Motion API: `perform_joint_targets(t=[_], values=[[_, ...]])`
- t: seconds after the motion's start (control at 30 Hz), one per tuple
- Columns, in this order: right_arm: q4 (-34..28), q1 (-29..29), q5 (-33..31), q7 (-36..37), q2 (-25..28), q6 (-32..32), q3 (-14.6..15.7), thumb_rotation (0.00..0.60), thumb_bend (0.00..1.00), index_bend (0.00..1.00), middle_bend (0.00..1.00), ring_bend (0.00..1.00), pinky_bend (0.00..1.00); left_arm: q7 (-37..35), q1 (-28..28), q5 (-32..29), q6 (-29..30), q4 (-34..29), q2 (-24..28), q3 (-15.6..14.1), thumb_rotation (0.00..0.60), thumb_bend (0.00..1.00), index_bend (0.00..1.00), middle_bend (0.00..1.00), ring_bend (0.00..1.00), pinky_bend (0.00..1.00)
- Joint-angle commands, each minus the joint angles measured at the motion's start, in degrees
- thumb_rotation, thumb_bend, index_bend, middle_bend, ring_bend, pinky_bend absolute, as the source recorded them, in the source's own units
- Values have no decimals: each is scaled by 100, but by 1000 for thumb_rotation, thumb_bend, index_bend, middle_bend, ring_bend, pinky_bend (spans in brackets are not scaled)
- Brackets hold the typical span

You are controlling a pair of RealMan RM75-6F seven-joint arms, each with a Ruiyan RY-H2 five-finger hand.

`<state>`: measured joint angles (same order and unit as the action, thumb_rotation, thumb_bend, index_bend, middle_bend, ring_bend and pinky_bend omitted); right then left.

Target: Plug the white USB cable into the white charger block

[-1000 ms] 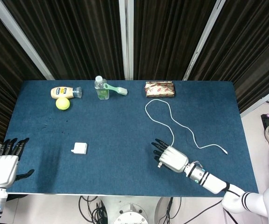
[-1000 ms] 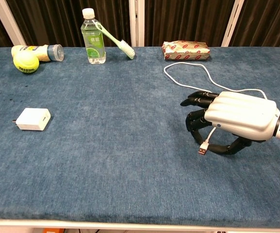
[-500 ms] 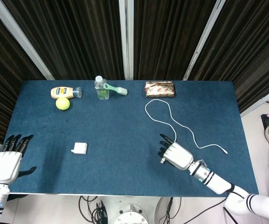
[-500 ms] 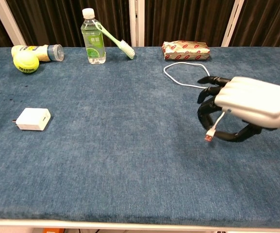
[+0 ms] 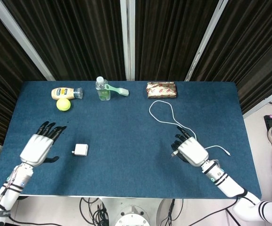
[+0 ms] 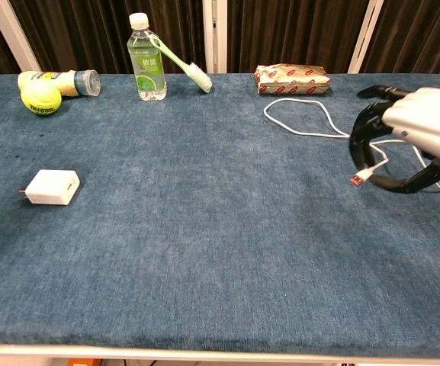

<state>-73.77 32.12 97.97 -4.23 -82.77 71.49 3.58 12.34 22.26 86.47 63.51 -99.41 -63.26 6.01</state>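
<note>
The white charger block (image 5: 80,149) lies flat on the blue table (image 5: 126,136), left of centre; in the chest view the charger block (image 6: 50,187) shows its prongs pointing left. My left hand (image 5: 39,147) hovers just left of it, fingers spread and holding nothing; the chest view does not show this hand. My right hand (image 5: 191,149) is raised at the right and pinches the white USB cable (image 5: 161,110) near its plug. The plug (image 6: 358,181) hangs below the right hand (image 6: 418,126), and the cable (image 6: 296,114) loops back over the table behind it.
Along the far edge stand a mayonnaise bottle (image 5: 65,92), a yellow ball (image 5: 63,104), a water bottle (image 5: 102,89) with a green toothbrush (image 5: 117,89) leaning on it, and a wrapped packet (image 5: 161,89). The cable's other end (image 5: 227,153) lies near the right edge.
My right hand has risen and moved right and farther back, carrying the plug and dragging the cable. My left hand has come in over the table towards the charger block.
</note>
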Motion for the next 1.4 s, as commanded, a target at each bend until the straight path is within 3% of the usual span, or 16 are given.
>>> perform_joint_targets(t=[0.03, 0.27, 0.43, 0.83, 1.4], values=[[-61, -53, -65, -40, 110, 60, -71, 600, 519, 641, 531, 251, 0, 119, 780, -309, -941, 148, -295, 255, 600, 94, 90, 132, 34, 17], [-279, -85, -166, -160, 432, 270, -341, 600, 519, 641, 529, 251, 0, 546, 1635, -938, -1967, 634, -956, 376, 600, 94, 108, 132, 36, 32], [-507, -100, -246, -247, 722, 382, -531, 600, 521, 642, 529, 251, 0, 829, 1915, -1442, -2284, 903, -1206, 303, 600, 116, 171, 157, 95, 38], [-602, -163, -339, -275, 779, 271, -569, 600, 539, 645, 530, 251, 0, 835, 1498, -1608, -1798, 826, -1065, -323, 600, 123, 193, 171, 95, 40], [-755, -214, -342, -394, 811, 275, -642, 600, 541, 652, 529, 252, 0, 329, 1538, -1432, -1773, 1297, -1323, -448, 600, 214, 278, 196, 95, 42]])
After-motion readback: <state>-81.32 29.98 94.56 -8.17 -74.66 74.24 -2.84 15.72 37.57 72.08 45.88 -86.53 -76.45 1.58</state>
